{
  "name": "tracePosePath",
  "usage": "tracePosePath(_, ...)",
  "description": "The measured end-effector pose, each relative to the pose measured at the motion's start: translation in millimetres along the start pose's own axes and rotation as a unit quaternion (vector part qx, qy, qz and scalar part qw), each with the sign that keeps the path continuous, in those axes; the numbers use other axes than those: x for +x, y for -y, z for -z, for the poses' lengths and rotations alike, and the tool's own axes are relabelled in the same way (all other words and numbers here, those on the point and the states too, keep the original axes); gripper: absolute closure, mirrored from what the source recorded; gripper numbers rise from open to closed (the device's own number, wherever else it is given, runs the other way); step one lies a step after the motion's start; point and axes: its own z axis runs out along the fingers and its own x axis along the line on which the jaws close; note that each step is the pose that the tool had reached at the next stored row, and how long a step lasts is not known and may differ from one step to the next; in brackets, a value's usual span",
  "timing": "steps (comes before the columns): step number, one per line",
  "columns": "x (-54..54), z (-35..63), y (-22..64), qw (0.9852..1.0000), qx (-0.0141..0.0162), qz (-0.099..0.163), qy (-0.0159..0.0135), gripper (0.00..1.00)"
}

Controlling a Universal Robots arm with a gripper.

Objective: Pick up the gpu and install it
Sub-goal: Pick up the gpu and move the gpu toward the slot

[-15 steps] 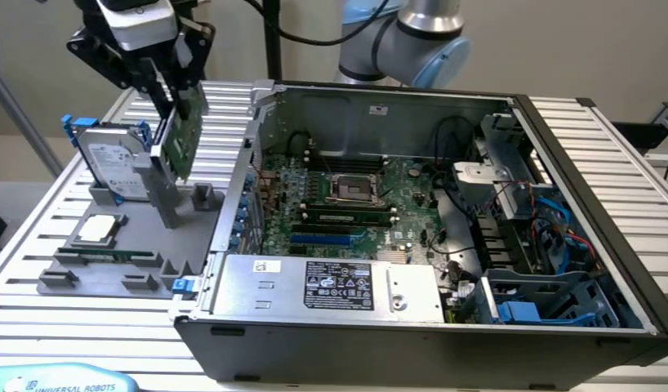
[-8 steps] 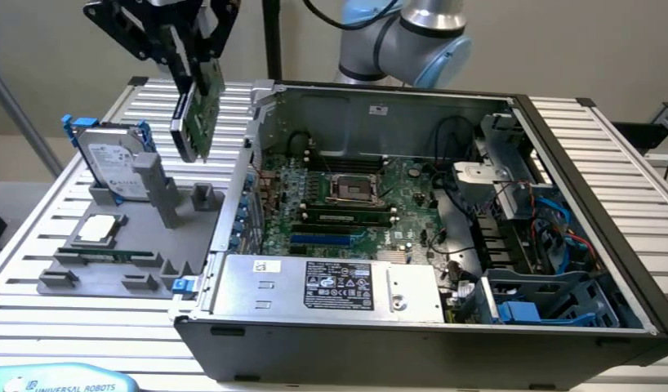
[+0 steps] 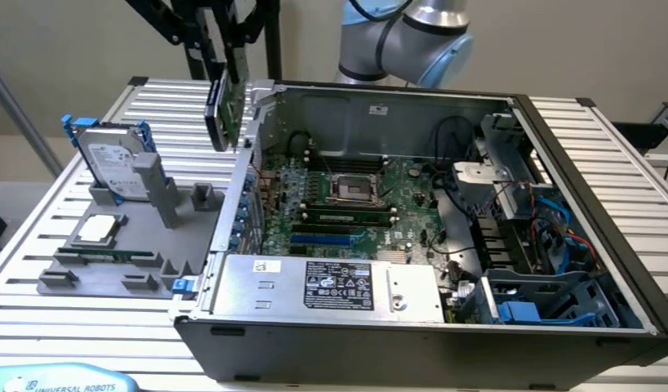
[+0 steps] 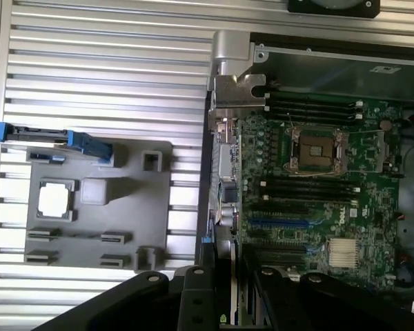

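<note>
Gripper (image 3: pixel 227 65) held the gpu (image 3: pixel 217 110) by its upper edge, jaws narrowed onto the thin board, which hung on edge above the open computer case (image 3: pixel 421 114) at its wall on the exterior view's left. Light and stiff but probably fragile, the card looked best pinched along a bare edge. There was open room above the motherboard (image 3: pixel 411 184), but the case wall stood close beside the card.

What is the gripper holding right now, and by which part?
The gripper holds the gpu by its upper edge; the card hangs upright over the computer case, at its wall on the exterior view's left.
</note>
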Motion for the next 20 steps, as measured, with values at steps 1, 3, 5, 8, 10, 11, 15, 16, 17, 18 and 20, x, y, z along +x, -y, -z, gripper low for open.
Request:
tracePosePath(1, -4.5, 0.0, 0.2, 1.0, 0.0, 0.0, -0.0005, 0.74)
tracePosePath(3, -13.6, -0.5, 0.5, 1.0, -0.0001, 0.0, -0.0012, 0.74)
tracePosePath(5, -22.7, -1.0, 0.9, 1.0, -0.0001, 0.0, -0.0017, 0.74)
tracePosePath(8, -36.4, -1.7, 1.4, 1.0, -0.0001, 0.0, -0.0025, 0.74)
tracePosePath(10, -45.6, -2.4, 1.8, 1.0, 0.0, 0.0, -0.0032, 0.74)
tracePosePath(11, -50.0, -2.9, 2.0, 1.0, 0.0001, 0.0, -0.0036, 0.74)
tracePosePath(15, -67.9, -6.5, 3.0, 1.0, 0.0024, 0.0, -0.0051, 0.74)
tracePosePath(16, -72.4, -7.5, 3.2, 1.0, 0.0032, 0.0, -0.0054, 0.74)
tracePosePath(17, -76.8, -8.6, 3.5, 1.0, 0.004, 0.0, -0.0058, 0.74)
tracePosePath(18, -81.4, -9.6, 3.8, 1.0, 0.0048, 0.0, -0.0061, 0.74)
tracePosePath(20, -90.3, -11.8, 4.3, 1.0, 0.0063, 0.0, -0.0067, 0.74)
